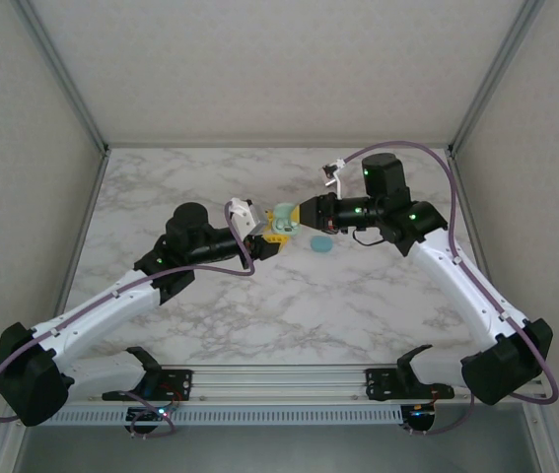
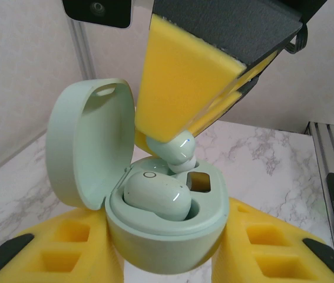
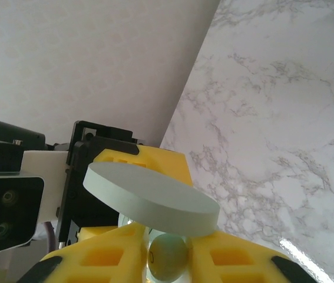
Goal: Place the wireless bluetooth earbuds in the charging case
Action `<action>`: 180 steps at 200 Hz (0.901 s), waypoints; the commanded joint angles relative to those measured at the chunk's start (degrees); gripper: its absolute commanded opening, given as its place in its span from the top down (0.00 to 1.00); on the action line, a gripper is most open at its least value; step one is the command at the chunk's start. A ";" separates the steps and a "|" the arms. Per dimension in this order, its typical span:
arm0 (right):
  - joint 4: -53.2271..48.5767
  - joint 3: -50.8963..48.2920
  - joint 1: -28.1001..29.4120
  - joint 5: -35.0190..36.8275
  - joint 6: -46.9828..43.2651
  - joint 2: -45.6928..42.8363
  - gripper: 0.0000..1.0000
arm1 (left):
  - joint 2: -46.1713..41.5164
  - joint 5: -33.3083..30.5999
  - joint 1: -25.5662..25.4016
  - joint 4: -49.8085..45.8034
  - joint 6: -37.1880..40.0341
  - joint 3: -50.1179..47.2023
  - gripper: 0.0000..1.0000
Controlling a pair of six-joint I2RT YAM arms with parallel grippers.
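- Left wrist view: the left gripper (image 2: 167, 259) is clamped on the charging case (image 2: 167, 239). One yellow finger (image 2: 60, 247) presses each side of the pale green body, and the opening faces up.
- The lid (image 2: 87, 147) stands open, tipped back to the left of the body.
- The seated earbud (image 2: 158, 197), pale green, lies fully down in the near socket.
- The right gripper (image 2: 172, 138) reaches in from above. Its yellow pads (image 2: 178, 82) narrow down to the second earbud (image 2: 177, 150), which stands in the mouth of the far socket with its lower end inside the case.
- Right wrist view: the second earbud (image 3: 168, 254) sits between the tips of the right gripper (image 3: 167, 262), with a pad close on either side. I cannot tell whether the pads press it or stand just off it.
- The lid (image 3: 149, 194) shows edge-on just above that earbud.
- Top external view: the left gripper (image 1: 267, 235) and right gripper (image 1: 304, 214) meet tip to tip over the middle of the marble table (image 1: 259, 305), with the charging case (image 1: 284, 215) between them.
- A light blue disc (image 1: 321, 243) lies on the table near the right gripper, apart from the case.
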 commanded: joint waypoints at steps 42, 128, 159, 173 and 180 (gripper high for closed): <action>-0.75 -0.15 0.30 2.84 -0.45 0.66 0.71 | -0.52 1.29 -0.73 2.55 0.28 1.47 0.80; -0.53 0.58 0.27 4.10 0.63 -0.21 0.61 | -0.02 0.82 -0.89 2.27 0.37 1.74 0.80; -0.66 0.96 0.28 4.83 0.80 -1.13 0.58 | -0.24 0.56 -0.95 1.98 0.57 1.58 0.81; -0.84 1.18 0.33 5.56 0.77 -1.63 0.56 | -0.48 0.14 -0.95 1.89 0.61 1.49 0.81; -1.04 1.32 0.28 5.86 0.67 -1.98 0.55 | -0.51 0.03 -0.95 1.81 0.71 1.47 0.81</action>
